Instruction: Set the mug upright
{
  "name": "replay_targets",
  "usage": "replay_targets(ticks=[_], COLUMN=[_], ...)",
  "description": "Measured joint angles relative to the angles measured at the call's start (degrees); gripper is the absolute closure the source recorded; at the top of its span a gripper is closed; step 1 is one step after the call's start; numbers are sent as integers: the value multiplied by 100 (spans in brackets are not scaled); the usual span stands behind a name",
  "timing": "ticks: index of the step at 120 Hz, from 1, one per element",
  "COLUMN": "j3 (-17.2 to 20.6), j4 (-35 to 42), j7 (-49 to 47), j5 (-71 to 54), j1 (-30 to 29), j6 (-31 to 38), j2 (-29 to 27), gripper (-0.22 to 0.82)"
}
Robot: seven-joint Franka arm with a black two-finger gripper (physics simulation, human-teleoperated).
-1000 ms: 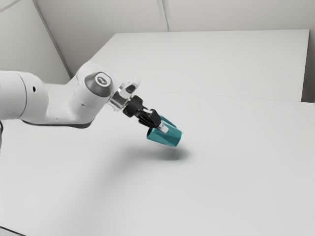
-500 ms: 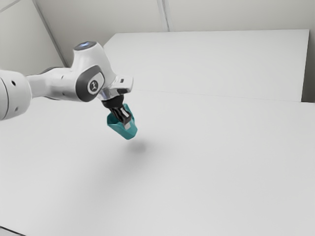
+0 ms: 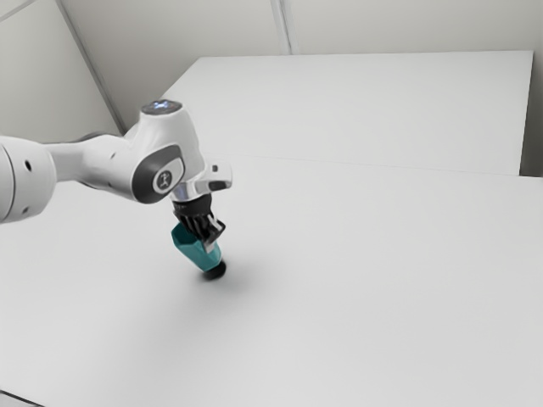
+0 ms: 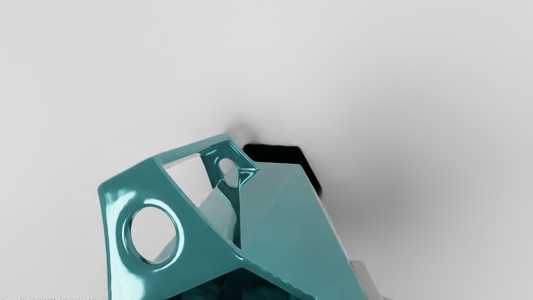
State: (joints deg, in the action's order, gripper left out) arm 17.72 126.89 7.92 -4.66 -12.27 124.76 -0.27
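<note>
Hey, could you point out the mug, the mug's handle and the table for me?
Mug [image 3: 196, 253]: exterior view, on the outer side of its body.
Handle [image 4: 137, 188]: wrist view, on its flat face, above the round hole.
Table [image 3: 382, 297]: exterior view, on a bare part of its top.

A smooth white table [image 3: 382, 280] stretched across the room, a thin seam [image 3: 382, 166] dividing its near and far sections. Toward the exterior view's right, the far section ended at a straight side, while the near section ran wider. A compact black shadow [image 3: 215, 272] fell on the tabletop beside the base of the tilted teal mug [image 3: 197, 249], whose contact with the surface could not be confirmed. Softer gray shading spread around it.
</note>
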Motion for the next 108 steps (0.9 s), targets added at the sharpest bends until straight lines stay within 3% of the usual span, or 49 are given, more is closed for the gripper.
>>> replay_targets(ticks=[80, 86, 108], j3=[-13, -14, -13], j4=[196, 197, 194], j7=[-901, -932, -1028], j5=[-197, -196, -194], j1=[-113, -96, -50], j6=[608, 616, 615], j2=[367, 380, 320], gripper=[77, 71, 33])
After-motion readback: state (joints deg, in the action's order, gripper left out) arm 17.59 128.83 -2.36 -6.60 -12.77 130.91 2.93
